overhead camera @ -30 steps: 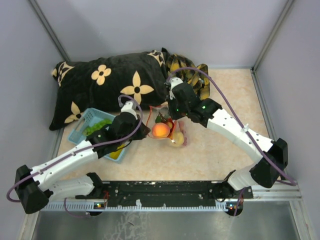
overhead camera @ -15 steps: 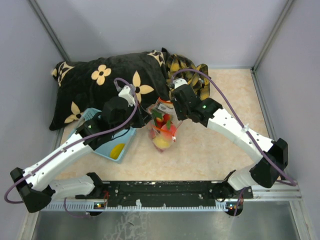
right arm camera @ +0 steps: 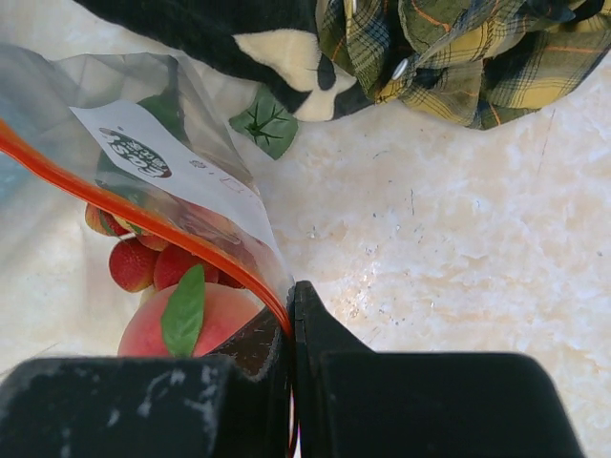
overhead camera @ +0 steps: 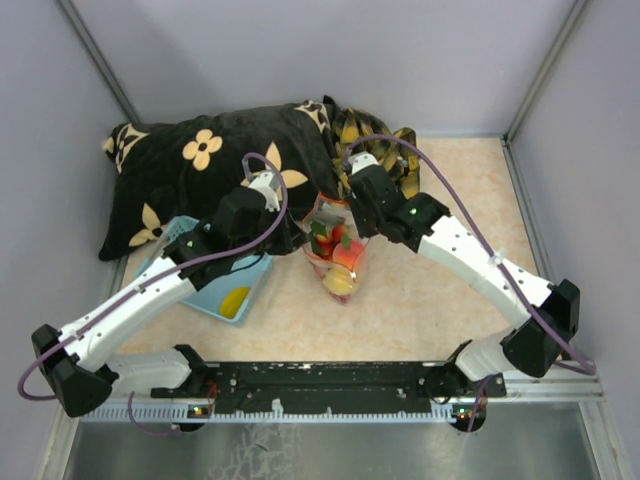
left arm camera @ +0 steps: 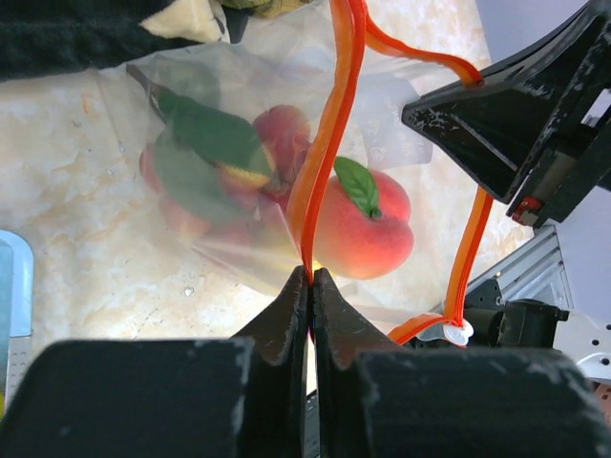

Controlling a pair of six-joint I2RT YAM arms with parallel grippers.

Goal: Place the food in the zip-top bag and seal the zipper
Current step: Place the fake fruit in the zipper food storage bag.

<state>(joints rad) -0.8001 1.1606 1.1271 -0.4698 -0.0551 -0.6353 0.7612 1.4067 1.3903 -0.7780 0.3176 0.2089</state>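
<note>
Roughly midway, judging from how things lie. Largest first: a black flowered pillow (overhead camera: 190,170) filling the far-left corner, then a plaid cloth (right arm camera: 477,48) bunched against the far edge just beside it. Nearer the left edge, a blue basket (overhead camera: 250,280) with one yellow piece (overhead camera: 235,300) lying in it (so not all the food packed yet).

At mid-worktop, slung between the two grippers, the bag (overhead camera: 338,262), clear and floppy, mouth toward the far edge and belly sagging toward the near edge; hanging free or resting on the surface, impossible to tell. Inside it, most of the food: a peach (left arm camera: 358,234), red berries (right arm camera: 132,265), green leaves (left arm camera: 215,134). Along the mouth, the zipper (left arm camera: 336,114), its two orange strips plainly parted in the left wrist view, so unsealed.

Left gripper (left arm camera: 310,279): fingers pressed together, pinching one zipper strip near its end. Right gripper (right arm camera: 290,291): fingers likewise closed, nipping the bag's rim on the orange strip at the opposite side.

Smallest: a single green leaf (right arm camera: 260,122) on the worktop against the pillow, seemingly outside the bag.

Done, then: the bulk of the loading. Left: the basket's yellow piece, perhaps that stray leaf, and the whole of the sealing.
</note>
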